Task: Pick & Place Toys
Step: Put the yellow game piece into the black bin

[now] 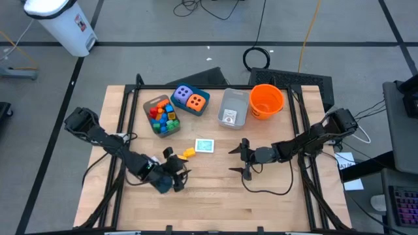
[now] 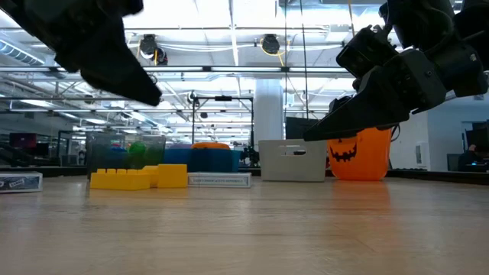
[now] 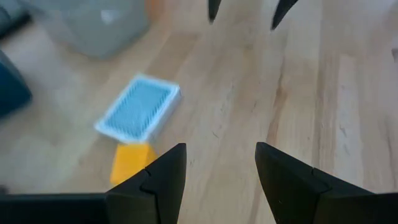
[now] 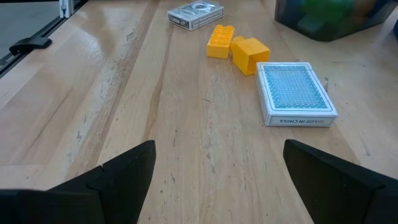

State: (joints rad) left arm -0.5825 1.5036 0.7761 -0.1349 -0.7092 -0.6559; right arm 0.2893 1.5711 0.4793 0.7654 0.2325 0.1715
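Left gripper (image 1: 175,171) lower left of centre, fingers parted, empty, right gripper (image 1: 240,160) mid-frame, wide open, empty, yellow bricks (image 1: 187,154) beside card deck (image 1: 204,145) between them

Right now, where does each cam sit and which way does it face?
High: overhead, straight down on table; both arms.
Low: tabletop height, facing room; arms overhead.
Left wrist: past own open fingers toward card box.
Right wrist: past own open fingers toward card box.
Shared: card box, yellow bricks.

wooden table (image 1: 215,196), yellow bricks (image 1: 187,154), card pack (image 1: 204,145), orange bucket (image 1: 266,100)
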